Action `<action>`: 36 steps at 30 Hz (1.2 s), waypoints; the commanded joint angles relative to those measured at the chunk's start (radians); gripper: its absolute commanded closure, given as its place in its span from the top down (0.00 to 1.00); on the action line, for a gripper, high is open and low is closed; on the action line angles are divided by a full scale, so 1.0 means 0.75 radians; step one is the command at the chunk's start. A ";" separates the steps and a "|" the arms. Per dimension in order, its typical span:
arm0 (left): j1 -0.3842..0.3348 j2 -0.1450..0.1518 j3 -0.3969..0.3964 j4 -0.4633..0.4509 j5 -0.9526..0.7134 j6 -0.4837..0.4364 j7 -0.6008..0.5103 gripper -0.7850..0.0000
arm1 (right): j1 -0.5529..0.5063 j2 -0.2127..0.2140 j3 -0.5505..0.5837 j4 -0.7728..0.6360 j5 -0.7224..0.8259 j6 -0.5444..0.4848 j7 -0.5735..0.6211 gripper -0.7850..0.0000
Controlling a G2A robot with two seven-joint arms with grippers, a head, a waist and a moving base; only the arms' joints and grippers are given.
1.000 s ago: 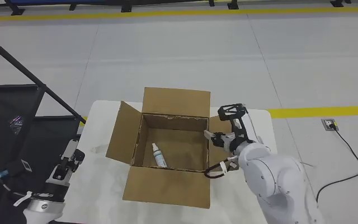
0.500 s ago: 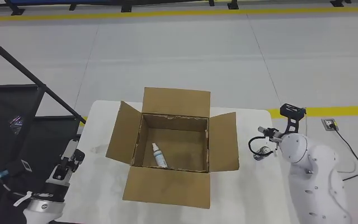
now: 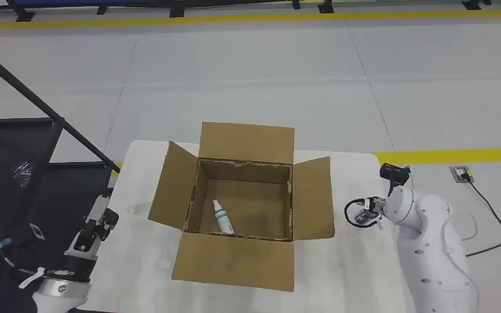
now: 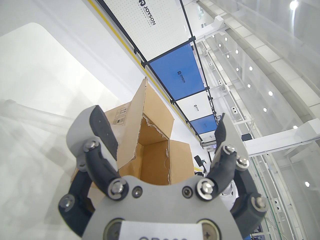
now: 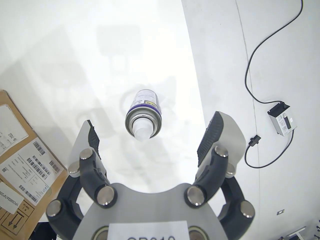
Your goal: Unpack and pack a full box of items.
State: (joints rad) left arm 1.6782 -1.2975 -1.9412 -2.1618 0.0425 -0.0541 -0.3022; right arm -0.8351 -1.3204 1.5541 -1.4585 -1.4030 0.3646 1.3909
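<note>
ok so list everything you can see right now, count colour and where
cardboard box: 1, brown, middle of the table, flaps open
spray bottle: 1, white, lying on the box floor
spray can: 1, silver with a purple band, upright on the table to the right of the box
table: 1, white
cable: 1, black, on the floor beside the table
small unit: 1, grey, on the floor at the cable
left gripper: 1, grey and black, open, near the table's left edge
right gripper: 1, grey and black, open, above the spray can, not touching it

One box (image 3: 235,268), one bottle (image 3: 222,217), one can (image 5: 144,118)
</note>
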 commanded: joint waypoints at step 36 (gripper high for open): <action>0.000 0.000 0.000 0.000 0.000 0.000 0.000 1.00 | -0.244 -0.035 -0.299 -0.932 0.371 0.039 -0.469 0.00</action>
State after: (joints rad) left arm 1.6782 -1.2975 -1.9412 -2.1618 0.0425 -0.0541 -0.3022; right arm -1.0293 -1.3457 1.3741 -2.1760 -1.1167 0.4090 1.0307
